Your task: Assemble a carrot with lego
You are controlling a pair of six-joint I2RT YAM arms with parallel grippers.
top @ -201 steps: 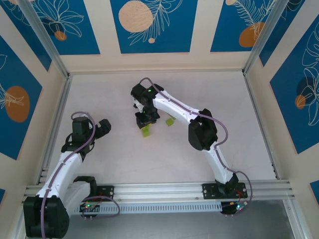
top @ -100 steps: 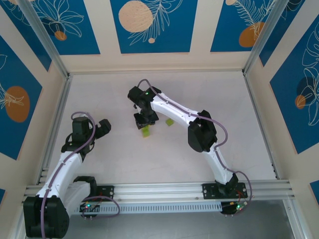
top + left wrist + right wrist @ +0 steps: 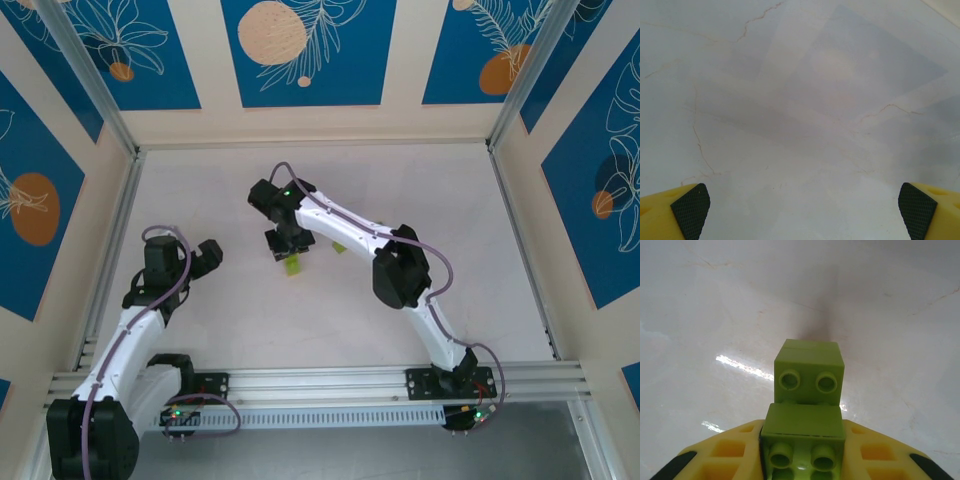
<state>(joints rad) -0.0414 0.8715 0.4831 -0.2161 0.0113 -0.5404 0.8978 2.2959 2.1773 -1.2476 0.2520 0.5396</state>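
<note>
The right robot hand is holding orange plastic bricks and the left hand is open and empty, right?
Not quite. The small plastic bricks in the right gripper are lime-green, not orange; the right wrist view shows it. The left gripper is open and empty.

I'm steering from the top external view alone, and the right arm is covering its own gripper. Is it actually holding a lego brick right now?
Observer: Yes. In the right wrist view the right gripper is closed on a lime-green brick, with the studs facing the camera.
Operator: Just one brick?
Observer: No, a second lime-green brick sits against its far end, with two studs showing.
Operator: And the left gripper?
Observer: The left gripper is wide open over bare table.
</note>
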